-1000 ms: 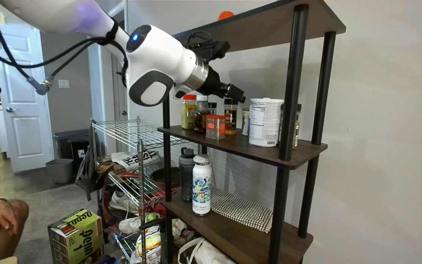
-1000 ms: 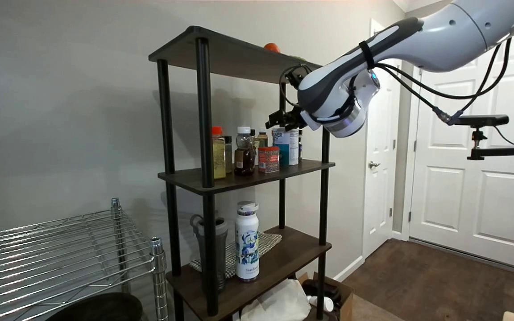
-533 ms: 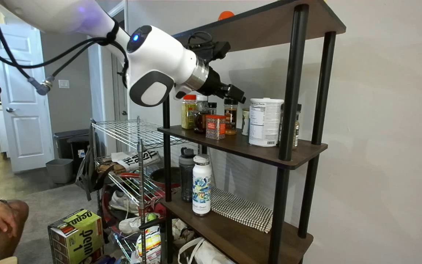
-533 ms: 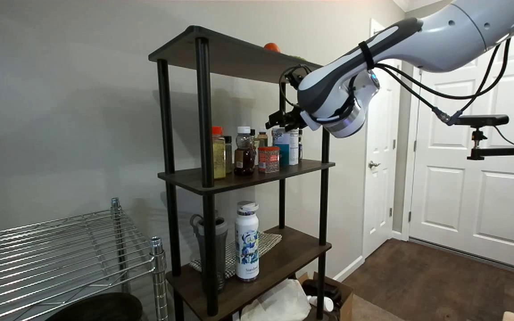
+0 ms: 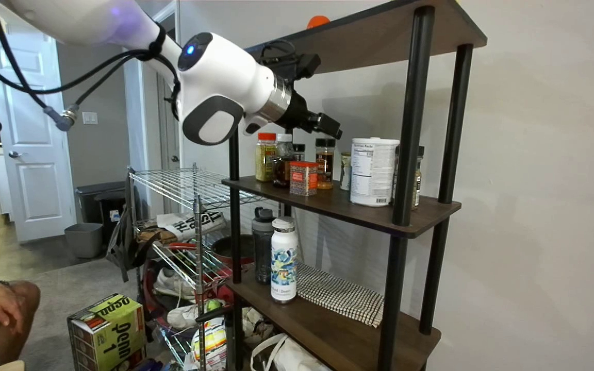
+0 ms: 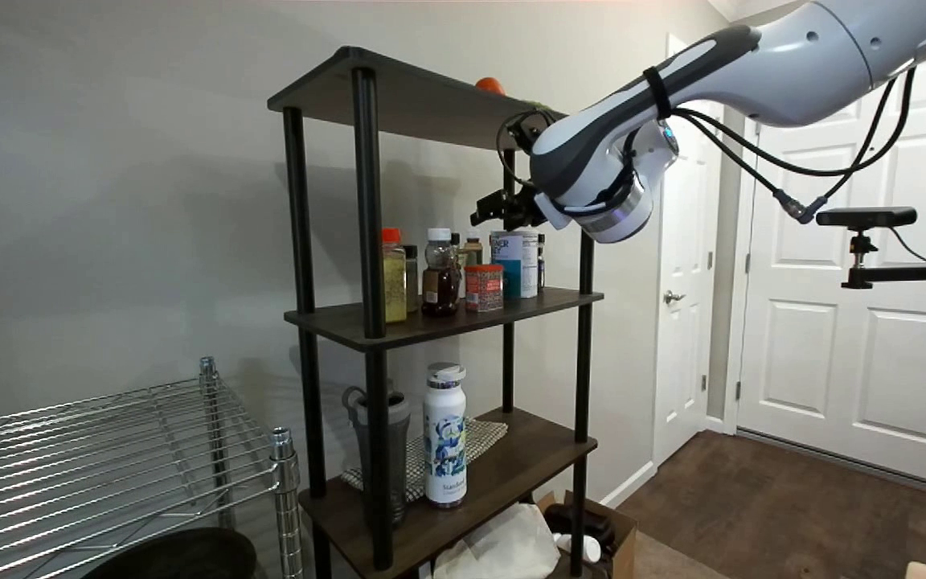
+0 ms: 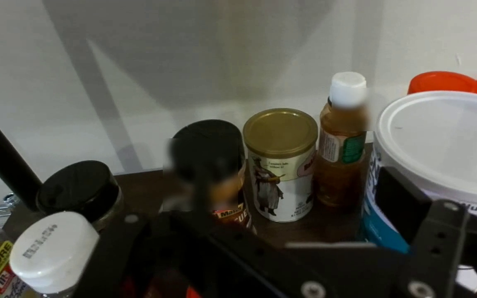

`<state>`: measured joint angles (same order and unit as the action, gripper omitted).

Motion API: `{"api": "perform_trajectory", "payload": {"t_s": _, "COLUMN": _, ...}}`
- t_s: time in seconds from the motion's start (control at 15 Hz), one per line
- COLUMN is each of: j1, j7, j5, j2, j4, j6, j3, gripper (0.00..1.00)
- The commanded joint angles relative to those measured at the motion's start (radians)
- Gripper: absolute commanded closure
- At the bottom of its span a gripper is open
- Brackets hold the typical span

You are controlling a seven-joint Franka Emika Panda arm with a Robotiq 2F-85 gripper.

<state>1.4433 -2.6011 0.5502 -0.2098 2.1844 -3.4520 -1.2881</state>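
Hovering above the shelf (image 5: 330, 200), my end effector (image 5: 332, 126) had its fingers (image 7: 402, 203) spread apart, and the arm (image 5: 230, 77) sloped down to it from above. In the wrist view a gold-lidded can (image 7: 282, 178) showed between them; it stood near the shelf's back edge, with a white-capped bottle (image 7: 340, 157) just beside it. On the can's other side I had a black-lidded jar (image 7: 211, 134) (too smeared by blur for me to read fully). Toward the front edge, by the corner post (image 5: 414, 113), stood a white tub (image 5: 372, 172); a finger overlapped it in the wrist view, but in an exterior view I saw a gap between the two. A red-lidded container (image 5: 303, 178) stood right by the front edge, and a red-capped bottle (image 5: 265, 157) near the end edge closest to the wire rack (image 6: 282, 462). One shelf below, a white flask (image 5: 283, 263) stood upright toward that same end, beside a dark bottle (image 5: 262, 247), and a checkered cloth (image 5: 338, 296) lay toward the back edge.
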Motion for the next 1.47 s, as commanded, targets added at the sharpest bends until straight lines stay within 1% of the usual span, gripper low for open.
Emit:
{"api": "perform_trajectory", "payload": {"t_s": 0.0, "j1": 0.055, "j7": 0.0, "j5": 0.028, "j2": 0.012, "j4": -0.01, "j6": -0.007, "j3": -0.036, "gripper": 0.0}}
{"api": "perform_trajectory", "payload": {"t_s": 0.2, "j1": 0.105, "j7": 0.0, "j5": 0.03, "j2": 0.018, "j4": -0.014, "j6": -0.007, "j3": -0.083, "gripper": 0.0}}
{"api": "perform_trajectory", "payload": {"t_s": 0.33, "j1": 0.146, "j7": 0.0, "j5": 0.034, "j2": 0.025, "j4": -0.019, "j6": -0.006, "j3": -0.128, "gripper": 0.0}}
{"api": "perform_trajectory", "payload": {"t_s": 0.47, "j1": 0.199, "j7": 0.0, "j5": 0.034, "j2": 0.027, "j4": -0.031, "j6": -0.006, "j3": -0.187, "gripper": 0.0}}
{"api": "perform_trajectory", "payload": {"t_s": 0.67, "j1": 0.3, "j7": 0.0, "j5": 0.023, "j2": 0.019, "j4": -0.063, "j6": -0.003, "j3": -0.298, "gripper": 0.0}}
{"api": "perform_trajectory", "payload": {"t_s": 1.0, "j1": 0.504, "j7": 0.0, "j5": 0.011, "j2": -0.002, "j4": -0.108, "j6": -0.003, "j3": -0.503, "gripper": 0.0}}
{"api": "perform_trajectory", "payload": {"t_s": 1.13, "j1": 0.575, "j7": 0.0, "j5": 0.0, "j2": -0.015, "j4": -0.121, "j6": -0.003, "j3": -0.555, "gripper": 0.0}}
{"api": "perform_trajectory", "payload": {"t_s": 1.4, "j1": 0.7, "j7": 0.009, "j5": -0.016, "j2": -0.046, "j4": -0.147, "j6": -0.004, "j3": -0.636, "gripper": 0.0}}
